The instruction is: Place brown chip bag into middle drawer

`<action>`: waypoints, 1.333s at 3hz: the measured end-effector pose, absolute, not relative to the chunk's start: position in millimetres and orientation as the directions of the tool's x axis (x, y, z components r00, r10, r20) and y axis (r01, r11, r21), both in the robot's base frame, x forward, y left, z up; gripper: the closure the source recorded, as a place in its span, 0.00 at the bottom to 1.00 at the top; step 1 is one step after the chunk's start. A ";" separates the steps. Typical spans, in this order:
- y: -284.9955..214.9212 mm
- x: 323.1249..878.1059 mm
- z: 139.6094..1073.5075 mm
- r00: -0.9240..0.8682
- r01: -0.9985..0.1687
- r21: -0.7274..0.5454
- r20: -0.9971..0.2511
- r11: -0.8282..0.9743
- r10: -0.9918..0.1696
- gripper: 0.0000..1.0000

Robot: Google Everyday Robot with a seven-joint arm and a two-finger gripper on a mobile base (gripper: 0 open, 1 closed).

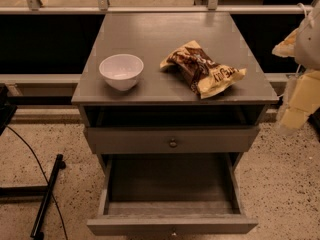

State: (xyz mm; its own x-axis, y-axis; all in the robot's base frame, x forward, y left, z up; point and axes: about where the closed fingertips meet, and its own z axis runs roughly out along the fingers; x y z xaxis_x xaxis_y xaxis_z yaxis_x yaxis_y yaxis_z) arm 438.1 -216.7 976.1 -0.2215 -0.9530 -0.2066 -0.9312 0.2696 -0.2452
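The brown chip bag lies crinkled on the right half of the grey cabinet's top, dark brown in the middle with tan-yellow ends. The middle drawer is pulled out toward me, and its inside shows nothing in it. My gripper hangs at the right edge of the view, beside the cabinet's right front corner. It is to the right of the bag, apart from it, and holds nothing that I can see.
A white bowl stands on the left half of the cabinet top. The upper drawer with a round knob is shut. A black stand leg and cable lie on the speckled floor at left. A rail runs behind the cabinet.
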 end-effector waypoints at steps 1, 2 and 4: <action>-216.6 438.2 976.1 -0.222 -0.931 -0.245 -0.207 0.270 -0.953 0.00; -204.3 464.2 967.6 -0.240 -0.919 -0.260 -0.227 0.296 -0.944 0.00; -154.1 571.1 930.0 -0.270 -0.879 -0.315 -0.291 0.358 -0.918 0.00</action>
State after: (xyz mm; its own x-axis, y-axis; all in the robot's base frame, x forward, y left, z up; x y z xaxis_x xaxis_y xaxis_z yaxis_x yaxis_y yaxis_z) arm 571.1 -154.1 930.0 -0.2702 -0.9179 -0.2906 -0.8789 0.3583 -0.3148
